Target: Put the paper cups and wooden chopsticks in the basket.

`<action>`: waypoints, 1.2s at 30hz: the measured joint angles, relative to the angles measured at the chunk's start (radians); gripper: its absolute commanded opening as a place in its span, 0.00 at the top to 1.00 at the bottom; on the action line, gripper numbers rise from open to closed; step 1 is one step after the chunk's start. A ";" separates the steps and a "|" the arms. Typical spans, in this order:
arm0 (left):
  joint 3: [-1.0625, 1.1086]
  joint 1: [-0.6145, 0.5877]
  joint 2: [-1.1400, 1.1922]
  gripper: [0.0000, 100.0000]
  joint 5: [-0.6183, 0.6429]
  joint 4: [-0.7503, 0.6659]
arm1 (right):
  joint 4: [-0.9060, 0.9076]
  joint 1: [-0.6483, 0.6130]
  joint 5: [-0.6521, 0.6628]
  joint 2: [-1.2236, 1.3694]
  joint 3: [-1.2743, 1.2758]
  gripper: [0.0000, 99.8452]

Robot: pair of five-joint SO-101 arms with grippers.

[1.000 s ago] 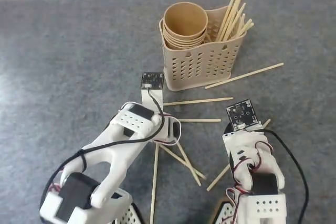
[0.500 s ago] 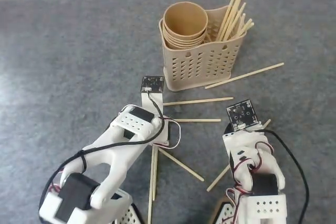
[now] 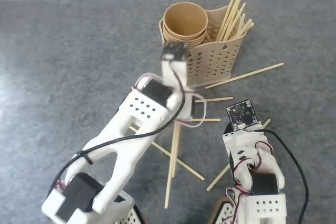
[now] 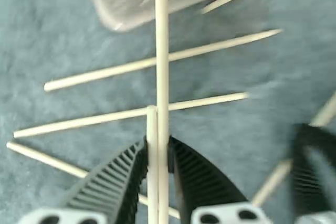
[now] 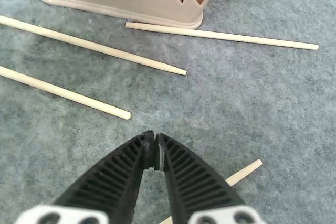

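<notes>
Grasp geometry for the transfer to the basket. Left gripper (image 4: 156,141) is clamped on a pair of chopsticks (image 4: 161,66), which lie side by side between its fingers, one reaching farther forward than the other. The pair's long axis runs straight out from the fingers toward the basket (image 3: 215,64), and in the left wrist view the longer tip overlaps the basket's lower corner. In the high view the rear ends trail away from the basket, back toward the arm bases. The basket therefore lies directly ahead of the held pair, along its length rather than to one side. Paper cups (image 3: 185,19) sit stacked in the compartment nearer this arm, and the standing chopsticks (image 3: 233,17) lean in the compartment beyond them. By judgement, the coming move calls for tipping the pair toward upright and carrying it over the rim and past the cups to that farther compartment. A low approach risks the leading tip striking the basket wall. Loose chopsticks (image 3: 212,99) lie scattered on the table (image 3: 79,51) between the basket and both arms, one just beside the basket's base. Right gripper (image 5: 156,148) sits low over the table with its fingers together on nothing, near the loose sticks but farther from the basket than the left.
</notes>
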 measured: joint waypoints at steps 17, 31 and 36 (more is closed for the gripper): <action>-0.647 0.035 0.002 0.99 0.000 -0.021 | 0.000 0.000 0.000 0.000 0.000 0.99; -0.681 0.114 0.003 0.99 -0.046 -0.253 | 0.000 0.000 0.000 0.000 0.000 0.99; -0.681 0.107 0.040 0.99 -0.158 -0.546 | 0.000 0.000 0.000 0.000 0.000 0.99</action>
